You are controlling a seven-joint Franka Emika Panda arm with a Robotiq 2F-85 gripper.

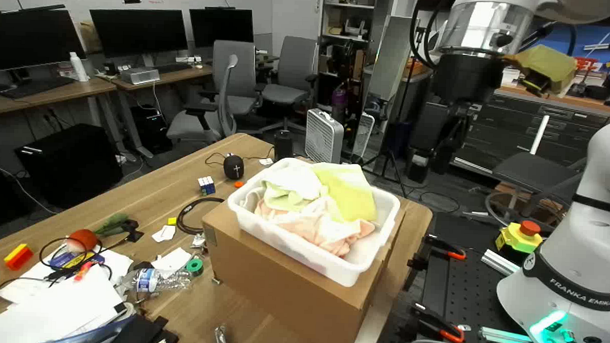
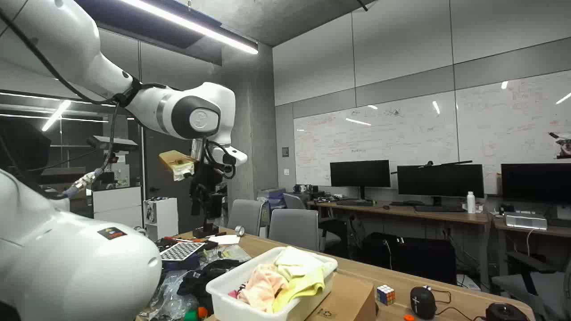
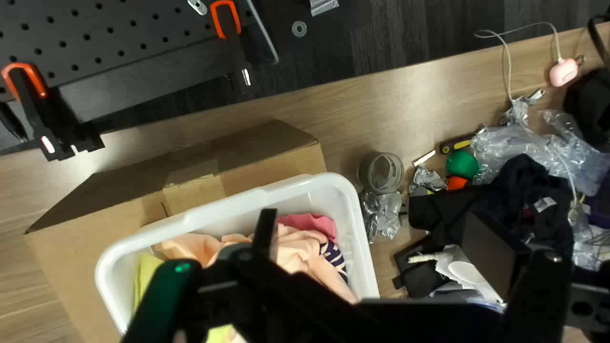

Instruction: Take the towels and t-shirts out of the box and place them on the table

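Observation:
The box shows in both exterior views as a white tub standing on a brown cardboard carton. It rests at the edge of the wooden table. Inside, the towels and t-shirts lie heaped: a white cloth, a yellow cloth and a peach cloth. A pink cloth and a dark patterned piece peek out in the wrist view. High above and to one side of the tub hangs my gripper, its fingers spread wide in the wrist view, nothing between them.
On the table are a Rubik's cube, a round black speaker, a coiled black cable, a plastic bottle and loose papers. A tape roll lies close by the tub. Orange-handled clamps line the robot's base plate.

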